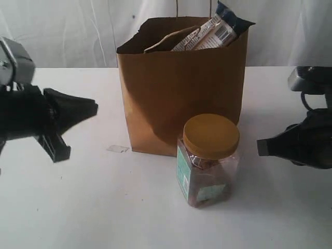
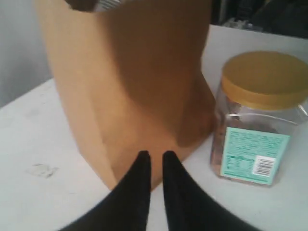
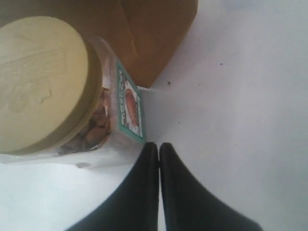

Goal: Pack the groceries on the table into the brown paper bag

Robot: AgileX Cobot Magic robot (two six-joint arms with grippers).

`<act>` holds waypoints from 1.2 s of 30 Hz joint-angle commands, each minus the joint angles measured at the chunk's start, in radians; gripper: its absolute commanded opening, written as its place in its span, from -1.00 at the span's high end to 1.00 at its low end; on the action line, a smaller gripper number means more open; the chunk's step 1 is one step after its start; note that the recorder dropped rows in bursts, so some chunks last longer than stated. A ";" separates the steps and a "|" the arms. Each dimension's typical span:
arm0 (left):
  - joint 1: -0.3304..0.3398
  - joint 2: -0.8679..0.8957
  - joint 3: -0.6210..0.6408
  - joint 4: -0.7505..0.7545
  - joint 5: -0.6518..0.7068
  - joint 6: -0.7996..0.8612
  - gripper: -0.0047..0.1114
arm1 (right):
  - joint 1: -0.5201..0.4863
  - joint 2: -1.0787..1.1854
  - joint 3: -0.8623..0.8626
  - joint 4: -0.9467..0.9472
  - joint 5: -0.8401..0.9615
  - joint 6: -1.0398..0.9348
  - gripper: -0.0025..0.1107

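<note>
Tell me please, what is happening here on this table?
A two-armed robot is packing groceries into the brown paper bag on the table. A dark-blue pasta packet already sticks out of it. The yellow-lidded clear jar stands in front, not yet packed. The left pincer and right pincer hang at either side, both empty: right shut, left a crack open.
</note>
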 commanded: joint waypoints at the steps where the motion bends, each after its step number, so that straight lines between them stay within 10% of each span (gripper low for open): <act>1: -0.112 0.109 -0.001 0.008 -0.022 0.039 -0.11 | -0.005 0.044 0.005 0.004 -0.069 -0.011 0.96; 4: -0.185 0.181 0.000 0.008 0.043 0.008 -0.89 | -0.005 0.038 0.003 0.006 -0.054 -0.011 0.96; 13: -0.211 0.228 -0.003 -0.058 0.017 0.012 -0.89 | -0.005 0.032 0.005 0.000 -0.040 -0.011 0.96; 27: -0.213 0.430 -0.003 -0.348 -0.240 0.457 -0.89 | -0.005 0.175 -0.034 0.139 -0.090 -0.079 0.96; 36: -0.338 0.564 -0.058 -0.429 -0.286 0.552 -0.89 | -0.005 0.242 -0.038 0.153 -0.114 -0.089 0.96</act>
